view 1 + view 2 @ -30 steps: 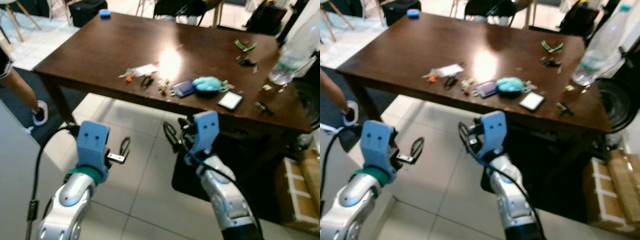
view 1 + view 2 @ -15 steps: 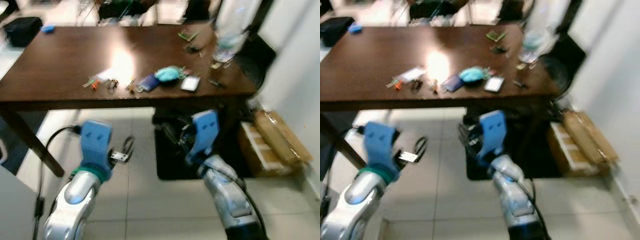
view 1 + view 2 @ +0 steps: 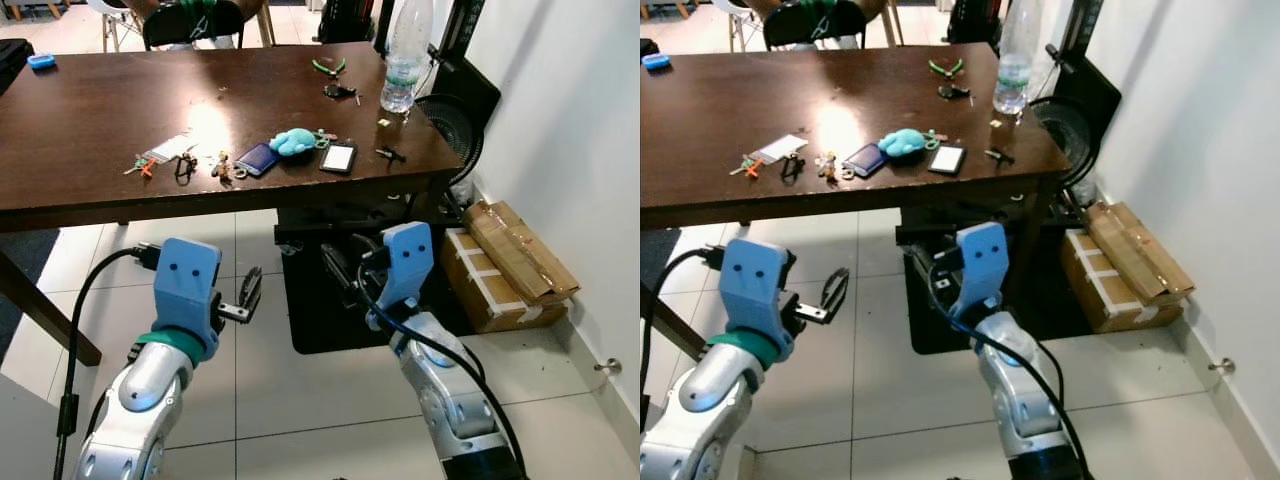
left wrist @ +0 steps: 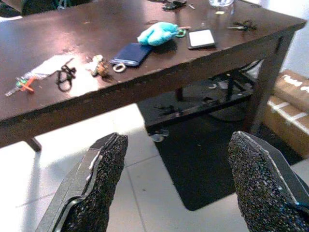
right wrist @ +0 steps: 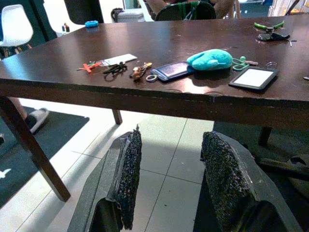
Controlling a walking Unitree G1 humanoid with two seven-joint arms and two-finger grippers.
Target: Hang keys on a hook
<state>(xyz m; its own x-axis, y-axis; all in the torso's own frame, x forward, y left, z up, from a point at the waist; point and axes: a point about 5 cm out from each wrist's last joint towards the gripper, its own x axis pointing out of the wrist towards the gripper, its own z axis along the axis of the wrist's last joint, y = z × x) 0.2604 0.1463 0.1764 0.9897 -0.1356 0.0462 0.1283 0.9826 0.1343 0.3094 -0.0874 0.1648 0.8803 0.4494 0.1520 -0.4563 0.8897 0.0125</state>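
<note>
Nothing done yet: keys (image 3: 228, 166) lie on the bench (image 3: 80, 120); both grippers (image 3: 248, 293) (image 3: 338, 268) short of it, jaws open, empty.

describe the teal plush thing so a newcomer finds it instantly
On the dark wooden table, look at the row of small items near the front edge. The plush toy sits between a navy card holder and a small tablet; it is the only soft, bright teal lump there.

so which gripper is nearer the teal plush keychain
Right. The right gripper sits just below the teal plush keychain; the left gripper hangs lower, further left.
</note>
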